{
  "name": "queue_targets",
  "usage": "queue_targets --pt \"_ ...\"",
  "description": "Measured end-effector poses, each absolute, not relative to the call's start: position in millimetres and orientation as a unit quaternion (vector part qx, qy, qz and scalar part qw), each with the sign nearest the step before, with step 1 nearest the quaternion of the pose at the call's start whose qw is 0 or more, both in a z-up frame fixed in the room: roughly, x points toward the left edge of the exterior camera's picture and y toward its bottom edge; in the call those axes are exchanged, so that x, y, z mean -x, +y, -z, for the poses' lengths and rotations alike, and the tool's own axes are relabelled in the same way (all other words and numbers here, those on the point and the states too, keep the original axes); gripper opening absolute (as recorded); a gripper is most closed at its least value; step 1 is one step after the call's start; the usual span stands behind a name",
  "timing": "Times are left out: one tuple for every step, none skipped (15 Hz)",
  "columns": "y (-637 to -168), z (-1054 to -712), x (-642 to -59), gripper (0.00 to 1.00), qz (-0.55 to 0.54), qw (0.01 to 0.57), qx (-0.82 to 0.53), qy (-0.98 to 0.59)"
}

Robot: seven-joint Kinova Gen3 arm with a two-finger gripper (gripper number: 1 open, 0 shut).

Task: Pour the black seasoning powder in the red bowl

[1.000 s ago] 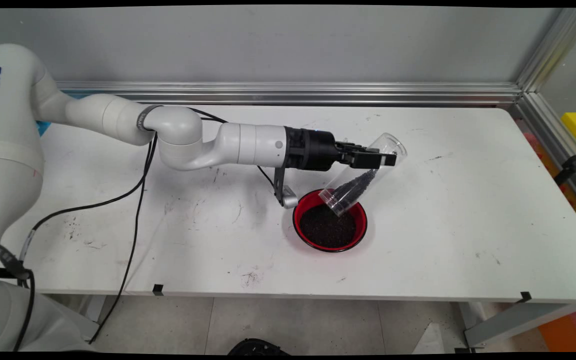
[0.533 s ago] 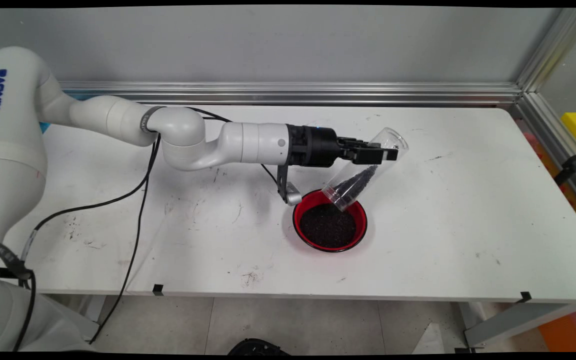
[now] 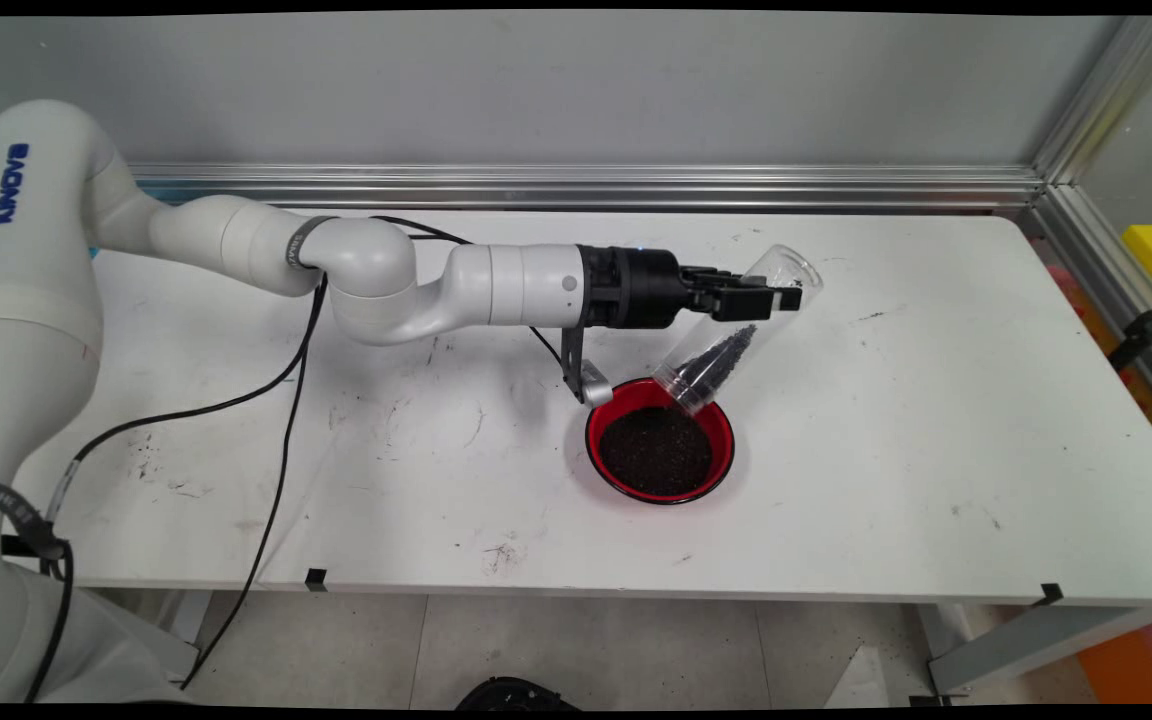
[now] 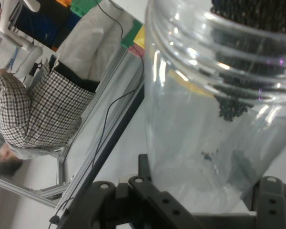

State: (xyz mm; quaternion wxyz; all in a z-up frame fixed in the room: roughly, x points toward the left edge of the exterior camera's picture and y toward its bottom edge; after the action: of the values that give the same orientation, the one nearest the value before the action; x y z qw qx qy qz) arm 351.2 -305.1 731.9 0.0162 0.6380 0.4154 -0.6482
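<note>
My gripper (image 3: 771,299) is shut on a clear plastic jar (image 3: 736,335), which tilts mouth-down toward the lower left. Dark granules (image 3: 716,362) lie along the jar's lower side near its mouth. Just below the mouth sits a red bowl (image 3: 726,455) filled with the same dark granules (image 3: 656,455). In the hand view the jar (image 4: 205,124) fills the right half of the picture, with granules (image 4: 250,19) gathered at its threaded mouth and the gripper (image 4: 200,200) clamped round its base.
A small silver part (image 3: 591,385) hangs under the wrist by the bowl's left rim. Black cables (image 3: 281,400) trail over the table's left side. An aluminium rail (image 3: 576,185) runs along the back edge. A person in a checked shirt (image 4: 38,105) shows in the hand view.
The gripper has barely moved the jar, so its mouth is still over the bowl's far rim. The bowl has not moved.
</note>
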Motion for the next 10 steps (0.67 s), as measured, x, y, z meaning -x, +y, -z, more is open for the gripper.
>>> queue_targets --pt "-304.8 -732.5 -351.2 0.0 0.649 0.017 -0.637 0.415" --pt "-304.6 -733.0 -351.2 0.0 0.65 0.018 -0.636 0.416" --pt "-304.2 -733.7 -351.1 0.0 0.65 0.019 -0.635 0.416" --pt "-303.8 -734.2 -351.1 0.0 0.651 0.019 -0.635 0.416" --pt "-303.3 -734.9 -351.2 0.0 0.651 0.02 -0.634 0.416" --pt "-302.7 -736.0 -351.3 0.0 0.652 0.021 -0.633 0.416" --pt "-302.1 -737.2 -351.4 0.0 0.653 0.022 -0.632 0.416" --pt "-301.6 -738.3 -351.4 0.0 0.654 0.022 -0.632 0.416" --pt "-301.1 -738.9 -351.5 0.0 0.654 0.022 -0.631 0.416" --pt "-300.4 -739.8 -351.8 0.0 0.655 0.023 -0.631 0.416"
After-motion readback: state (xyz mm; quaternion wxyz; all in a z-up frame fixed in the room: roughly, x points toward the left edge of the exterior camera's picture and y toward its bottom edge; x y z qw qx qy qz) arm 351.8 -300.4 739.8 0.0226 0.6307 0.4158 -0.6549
